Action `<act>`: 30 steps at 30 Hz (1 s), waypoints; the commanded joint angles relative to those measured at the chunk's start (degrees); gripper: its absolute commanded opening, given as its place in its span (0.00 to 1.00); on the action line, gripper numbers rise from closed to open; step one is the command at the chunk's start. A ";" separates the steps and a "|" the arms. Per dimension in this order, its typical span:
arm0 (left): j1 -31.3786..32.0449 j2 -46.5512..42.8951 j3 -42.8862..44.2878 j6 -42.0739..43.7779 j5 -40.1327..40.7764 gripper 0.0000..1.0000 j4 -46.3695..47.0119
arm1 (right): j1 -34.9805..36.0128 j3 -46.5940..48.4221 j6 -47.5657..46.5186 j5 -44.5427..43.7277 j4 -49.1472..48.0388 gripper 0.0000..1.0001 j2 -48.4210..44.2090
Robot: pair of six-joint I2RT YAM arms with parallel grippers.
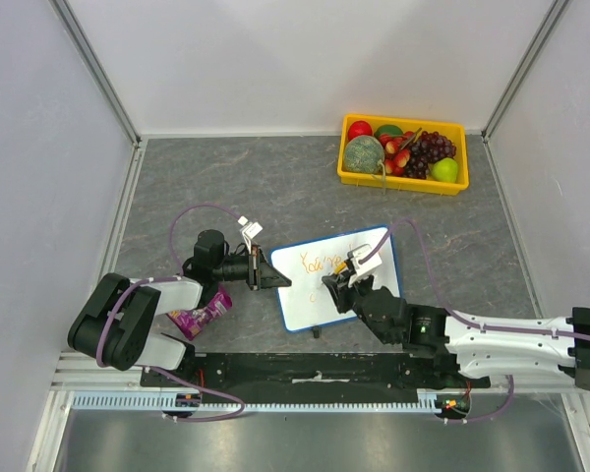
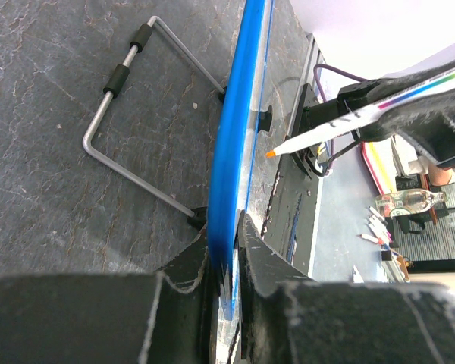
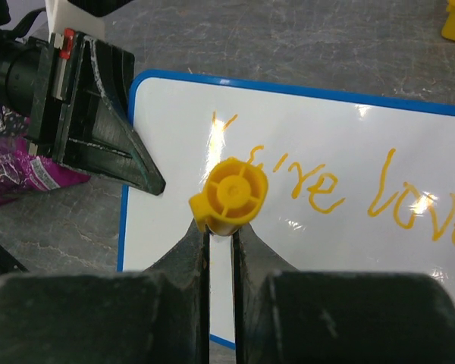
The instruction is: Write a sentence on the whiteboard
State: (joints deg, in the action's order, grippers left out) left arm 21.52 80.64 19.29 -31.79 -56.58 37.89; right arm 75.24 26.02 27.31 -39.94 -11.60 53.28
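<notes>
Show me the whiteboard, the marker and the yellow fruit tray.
whiteboard [image 1: 303, 298]: top view, bare white face.
marker [image 2: 318, 135]: left wrist view, white barrel.
yellow tray [image 1: 403, 184]: top view, front wall.

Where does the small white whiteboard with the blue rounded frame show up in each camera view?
Top external: the blue-framed whiteboard sits at centre, between the two arms.
Left wrist: seen edge-on, a blue strip running up the middle.
Right wrist: it fills the upper right, behind the yellow-capped marker.
Shared landmark: the left gripper, clamped on the board's edge in all three.
</notes>
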 commanded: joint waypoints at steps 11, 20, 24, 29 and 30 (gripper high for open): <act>0.28 1.45 -0.04 5.25 3.05 0.02 -2.73 | -6.16 3.51 -0.15 5.40 -6.42 0.00 2.62; 0.28 1.62 -0.04 5.25 3.05 0.02 -2.73 | -7.39 2.63 0.55 6.81 -5.46 0.00 3.33; 0.28 1.54 -0.04 5.16 3.05 0.02 -2.73 | -7.65 1.58 1.34 7.25 -3.44 0.00 2.80; 0.28 1.62 -0.04 5.16 3.05 0.02 -2.73 | -7.74 0.00 2.92 8.74 -2.03 0.00 2.36; 0.28 1.62 -0.04 5.25 3.05 0.02 -2.73 | -7.74 -0.53 3.27 8.74 -1.94 0.00 2.18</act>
State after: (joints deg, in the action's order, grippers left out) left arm 21.52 80.75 19.33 -31.81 -56.62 37.89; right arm 67.79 27.03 28.67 -32.01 -14.94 56.31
